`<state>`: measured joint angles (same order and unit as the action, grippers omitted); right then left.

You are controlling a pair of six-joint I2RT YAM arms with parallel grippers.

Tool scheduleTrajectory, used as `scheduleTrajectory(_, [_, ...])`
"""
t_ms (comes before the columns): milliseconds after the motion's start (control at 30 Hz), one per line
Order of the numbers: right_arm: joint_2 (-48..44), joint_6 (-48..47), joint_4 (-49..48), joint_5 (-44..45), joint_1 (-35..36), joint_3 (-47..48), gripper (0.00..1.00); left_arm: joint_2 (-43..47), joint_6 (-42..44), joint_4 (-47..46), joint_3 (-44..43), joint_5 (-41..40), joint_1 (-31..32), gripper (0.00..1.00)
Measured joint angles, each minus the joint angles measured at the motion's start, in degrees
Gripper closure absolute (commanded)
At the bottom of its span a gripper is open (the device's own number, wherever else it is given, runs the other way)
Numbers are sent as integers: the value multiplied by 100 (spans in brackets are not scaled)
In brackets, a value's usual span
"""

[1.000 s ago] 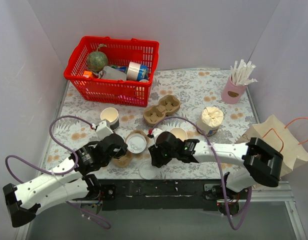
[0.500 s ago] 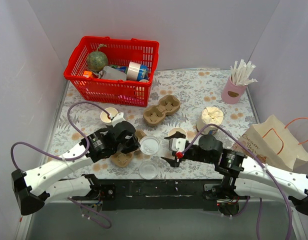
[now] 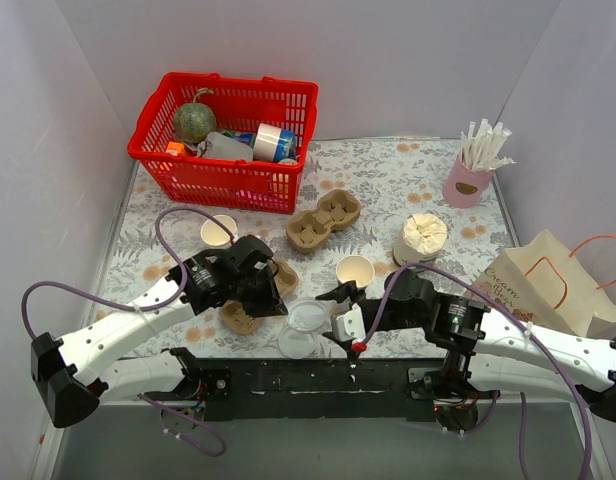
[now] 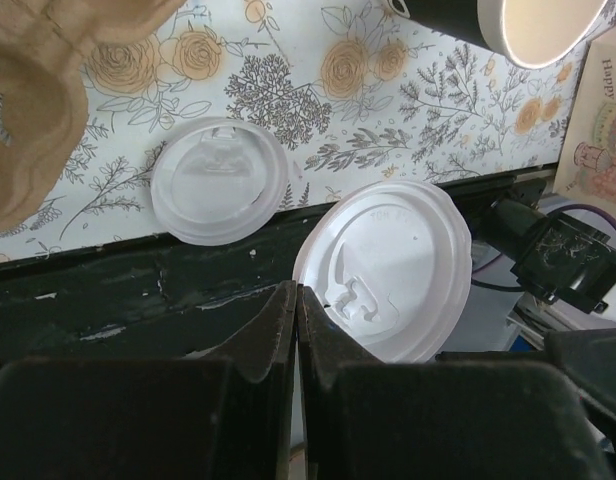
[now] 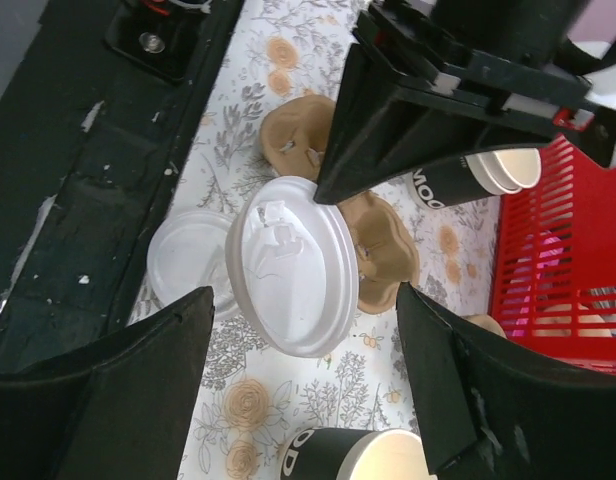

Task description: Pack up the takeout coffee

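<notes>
Black-banded takeout coffee (image 3: 355, 270) stands just beyond the right tool (image 3: 338, 320).

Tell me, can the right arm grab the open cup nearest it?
Probably yes: the right pincer is open, the cup stands just beside it, and nothing sits between them.

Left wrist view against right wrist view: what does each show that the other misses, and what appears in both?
Only the left wrist: the edge of the printed paper bag. Only the right wrist: the red basket and a second dark cup near it. Both: the white lid pinched at its rim by the shut left pincer, the spare lid lying flat on the table, the cardboard carrier and the open cup.
</notes>
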<state>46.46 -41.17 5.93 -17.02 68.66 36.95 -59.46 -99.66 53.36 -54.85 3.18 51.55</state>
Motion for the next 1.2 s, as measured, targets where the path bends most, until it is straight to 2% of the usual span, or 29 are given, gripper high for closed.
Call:
scheduleTrajectory(400, [337,-177,778,63,341,170,31,-210,111,-146,35,1163,-352,100])
scheduleTrajectory(600, [385,-210,704,160,378,168,48,-212,160,-214,107,1519,-417,100])
scheduleTrajectory(633, [385,-210,673,160,380,168,55,-214,170,-236,116,1578,-420,100])
scheduleTrajectory(933, [387,24,605,238,385,168,74,-214,149,-431,120,1849,-437,100])
scheduleTrajectory(967, [382,59,597,251,385,168,75,-197,140,-446,120,1856,-442,93])
scheduleTrajectory(1000, [374,107,590,254,385,170,75,-177,127,-457,120,1864,-446,74])
scheduleTrajectory(1033, [358,192,581,258,385,168,76,-151,118,-474,122,1867,-452,63])
scheduleTrajectory(1067, [348,232,564,273,385,170,76,-114,103,-525,129,1880,-457,53])
scheduleTrajectory(1133, [341,422,531,391,391,186,80,-11,68,-654,138,1954,-457,40])
scheduleTrajectory(1167, [354,551,531,483,391,214,82,63,52,-726,140,1980,-457,29])
scheduleTrajectory(1200, [382,691,535,551,389,260,83,153,15,-798,140,1982,-457,7])
